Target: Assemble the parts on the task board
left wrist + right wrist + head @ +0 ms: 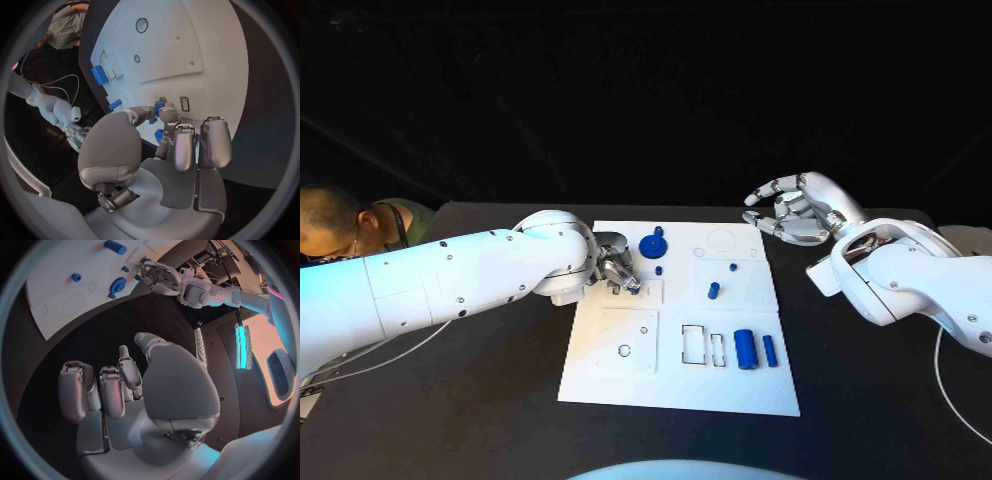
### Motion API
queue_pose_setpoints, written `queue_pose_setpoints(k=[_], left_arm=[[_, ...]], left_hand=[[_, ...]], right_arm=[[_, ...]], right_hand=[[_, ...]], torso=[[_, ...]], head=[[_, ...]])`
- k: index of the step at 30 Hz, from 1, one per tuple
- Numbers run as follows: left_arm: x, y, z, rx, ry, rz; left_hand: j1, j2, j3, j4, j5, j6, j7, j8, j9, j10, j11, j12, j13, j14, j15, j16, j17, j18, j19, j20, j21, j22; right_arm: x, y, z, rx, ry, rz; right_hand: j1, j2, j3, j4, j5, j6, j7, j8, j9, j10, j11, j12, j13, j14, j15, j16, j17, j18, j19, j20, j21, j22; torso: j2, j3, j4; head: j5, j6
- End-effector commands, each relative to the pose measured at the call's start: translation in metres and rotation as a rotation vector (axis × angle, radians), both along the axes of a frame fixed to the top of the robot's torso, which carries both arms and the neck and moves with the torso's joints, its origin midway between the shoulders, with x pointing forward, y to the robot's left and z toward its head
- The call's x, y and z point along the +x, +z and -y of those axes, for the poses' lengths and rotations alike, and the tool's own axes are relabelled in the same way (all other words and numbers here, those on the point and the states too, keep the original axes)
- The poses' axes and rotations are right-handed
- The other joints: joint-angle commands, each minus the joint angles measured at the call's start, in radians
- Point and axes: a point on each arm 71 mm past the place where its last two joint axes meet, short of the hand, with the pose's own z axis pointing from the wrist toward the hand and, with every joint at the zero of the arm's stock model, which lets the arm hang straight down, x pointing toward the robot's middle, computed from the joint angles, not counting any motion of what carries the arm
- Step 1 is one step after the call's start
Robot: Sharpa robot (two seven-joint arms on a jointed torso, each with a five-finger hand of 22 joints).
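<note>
Left hand (pixel 616 268) fingers over task board (pixel 678 395) — small blue part held

The white left arm reaches in with its silver many-fingered left hand (pixel 616 268) lowered, fingers (pixel 185 145) curled downward together. The white right arm bends back, its silver right hand (pixel 795 212) raised, palm open, fingers (pixel 110 392) loosely curled and apart.

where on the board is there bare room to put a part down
The near strip of the task board, below the rectangular slots and the two blue cylinders, is bare. The far right corner, by the faint circle outline, is free too. It is crowded at the far left, round the left hand and blue gear.
</note>
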Motion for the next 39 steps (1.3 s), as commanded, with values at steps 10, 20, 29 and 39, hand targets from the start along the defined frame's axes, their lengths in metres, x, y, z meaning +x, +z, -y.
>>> queue_pose_setpoints(k=[10,20,29,39], left_arm=[[-0.0021,-0.0027,-0.0002,0.027,-0.024,-0.014],[-0.0023,-0.0026,-0.0005,0.023,-0.021,-0.017],[-0.0020,-0.0027,-0.0010,0.017,-0.013,-0.019],[-0.0025,-0.0036,-0.0016,0.013,-0.013,-0.038]], left_hand=[[-0.006,0.009,0.185,-0.178,0.012,0.013,-0.011,0.008,0.002,0.005,-0.001,0.002,-0.002,0.086,-0.005,0.006,0.193,-0.008,0.007,-0.003,0.008,0.003],[-0.013,0.006,0.195,-0.181,0.032,0.013,-0.013,0.017,0.009,0.012,-0.003,0.015,0.009,0.086,-0.007,0.007,0.195,-0.008,0.008,-0.004,0.010,0.007],[-0.018,0.005,0.200,-0.183,0.048,0.014,-0.014,0.022,0.014,0.016,-0.004,0.022,0.014,0.086,-0.008,0.006,0.194,-0.008,0.008,-0.005,0.010,0.008],[-0.022,0.001,0.204,-0.187,0.065,0.016,-0.016,0.028,0.019,0.022,-0.006,0.031,0.022,0.088,-0.010,0.011,0.200,-0.009,0.009,-0.006,0.012,0.011]], right_arm=[[-0.0006,-0.0013,-0.0011,-0.005,0.014,-0.003],[-0.0006,-0.0015,-0.0010,-0.005,0.014,-0.004],[-0.0006,-0.0016,-0.0010,-0.006,0.014,-0.004],[-0.0005,-0.0018,-0.0010,-0.006,0.014,-0.006]], right_hand=[[-0.009,-0.006,0.006,0.001,0.008,-0.002,-0.002,0.006,-0.001,0.002,-0.001,0.002,-0.001,0.084,-0.010,-0.004,0.186,0.010,0.019,-0.009,-0.001,0.167],[-0.009,-0.006,0.006,0.001,0.008,-0.002,-0.002,0.006,-0.001,0.002,-0.001,0.002,-0.001,0.084,-0.010,-0.004,0.186,0.010,0.019,-0.009,-0.001,0.167],[-0.009,-0.006,0.006,0.001,0.008,-0.002,-0.002,0.006,-0.001,0.002,-0.001,0.002,-0.001,0.084,-0.010,-0.004,0.186,0.010,0.019,-0.009,-0.001,0.167],[-0.009,-0.006,0.006,0.001,0.008,-0.002,-0.002,0.006,-0.001,0.002,-0.001,0.002,-0.001,0.084,-0.010,-0.004,0.186,0.010,0.019,-0.009,-0.001,0.167]], torso=[[0.000,0.0004,-0.0003],[-0.001,0.0001,-0.0003],[0.000,0.0004,-0.0004],[0.000,0.0010,-0.0008]], head=[[0.001,-0.004],[0.001,-0.003],[0.001,-0.003],[0.000,-0.005]])
